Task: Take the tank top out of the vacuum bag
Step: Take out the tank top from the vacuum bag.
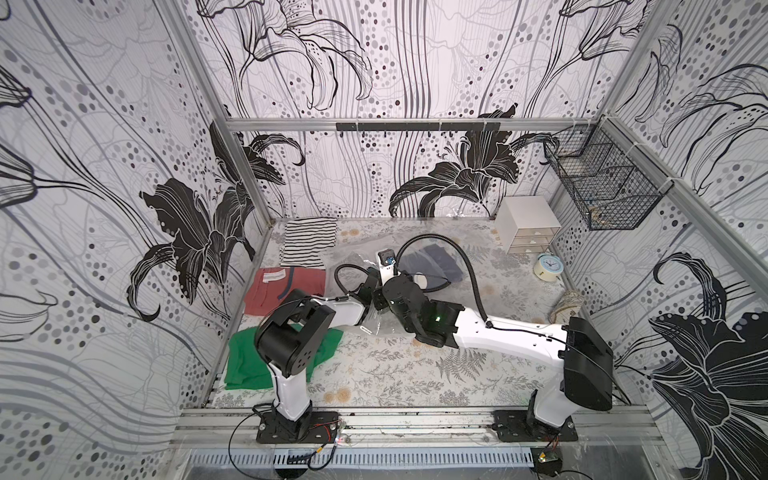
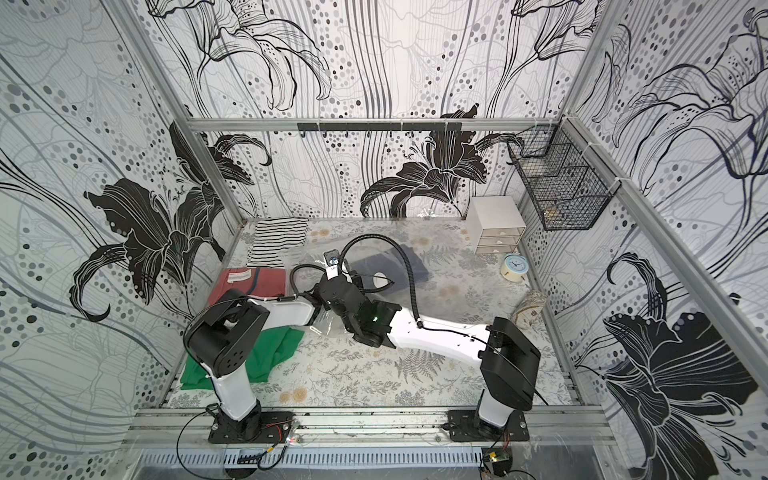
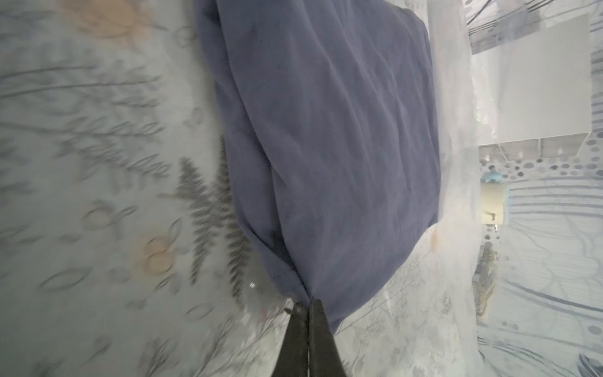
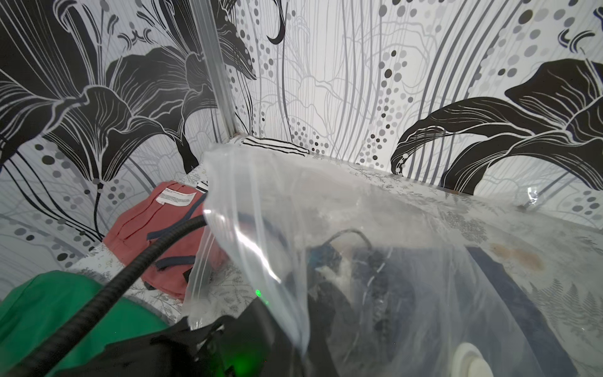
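Enclosing 1 tank top (image 1: 441, 262): 1 bag (image 4: 359, 202)

Both top views look down from high above the near edge of the floral-printed worktop (image 1: 374, 374) toward its far edge, nearly identical. My left wrist camera sits close on the dark blue fabric tank top (image 3: 326, 130); my right looks low toward the far left corner, sharing it.

White shells between black joint housings on left arm (image 1: 345, 312) and right arm (image 1: 511, 338). Black ribbed cable (image 4: 107, 290), small green light (image 1: 437, 319), black bolted base plates (image 1: 324, 428). Dark, tapered fingers on left gripper (image 3: 306, 303).
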Robot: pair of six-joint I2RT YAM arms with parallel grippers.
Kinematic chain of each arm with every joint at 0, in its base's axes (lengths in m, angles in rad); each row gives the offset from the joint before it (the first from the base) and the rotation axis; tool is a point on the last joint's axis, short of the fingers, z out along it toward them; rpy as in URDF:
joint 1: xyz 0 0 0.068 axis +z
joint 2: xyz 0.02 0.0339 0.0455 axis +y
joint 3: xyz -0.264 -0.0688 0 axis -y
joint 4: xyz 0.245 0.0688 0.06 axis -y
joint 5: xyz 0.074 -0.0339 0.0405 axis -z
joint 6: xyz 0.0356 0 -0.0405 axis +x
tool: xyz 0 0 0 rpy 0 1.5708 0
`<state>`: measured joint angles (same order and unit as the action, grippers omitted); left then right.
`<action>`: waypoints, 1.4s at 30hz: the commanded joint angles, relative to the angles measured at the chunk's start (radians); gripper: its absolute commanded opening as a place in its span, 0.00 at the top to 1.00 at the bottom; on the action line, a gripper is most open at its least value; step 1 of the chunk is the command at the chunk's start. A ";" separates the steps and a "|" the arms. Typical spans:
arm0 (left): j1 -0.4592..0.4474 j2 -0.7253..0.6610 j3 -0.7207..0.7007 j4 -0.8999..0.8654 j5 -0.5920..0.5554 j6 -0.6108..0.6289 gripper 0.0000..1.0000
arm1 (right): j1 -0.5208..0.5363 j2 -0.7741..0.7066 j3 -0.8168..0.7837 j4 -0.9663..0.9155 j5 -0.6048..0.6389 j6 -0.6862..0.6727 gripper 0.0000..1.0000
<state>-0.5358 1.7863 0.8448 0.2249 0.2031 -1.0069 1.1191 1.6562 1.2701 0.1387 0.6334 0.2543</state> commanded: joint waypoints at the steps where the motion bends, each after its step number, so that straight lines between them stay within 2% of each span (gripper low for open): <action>1: -0.006 -0.143 -0.045 0.044 -0.046 0.006 1.00 | -0.034 0.019 -0.016 -0.069 0.043 0.023 1.00; 6: -0.005 -0.255 -0.095 -0.016 -0.079 0.023 1.00 | -0.037 0.019 -0.014 -0.071 0.046 0.023 1.00; 13: 0.014 -0.374 -0.032 -0.185 -0.129 0.097 1.00 | -0.038 0.019 -0.024 -0.074 0.049 0.019 1.00; 17: 0.022 -0.322 -0.056 -0.173 -0.109 0.088 1.00 | -0.041 0.019 -0.040 -0.056 0.046 0.020 1.00; 21: 0.022 -0.291 -0.136 -0.022 -0.075 0.033 1.00 | -0.042 -0.008 -0.041 -0.060 0.045 0.018 1.00; 29: 0.025 -0.305 -0.188 -0.098 -0.124 0.040 1.00 | -0.046 -0.007 -0.044 -0.055 0.047 0.018 1.00; 42: 0.032 -0.649 -0.205 -0.396 -0.171 0.050 1.00 | -0.057 0.008 -0.051 -0.065 0.011 0.048 1.00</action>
<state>-0.5102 1.1900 0.6510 -0.0891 0.0654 -0.9611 1.0660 1.6600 1.2377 0.0856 0.6476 0.2768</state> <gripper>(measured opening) 0.046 0.044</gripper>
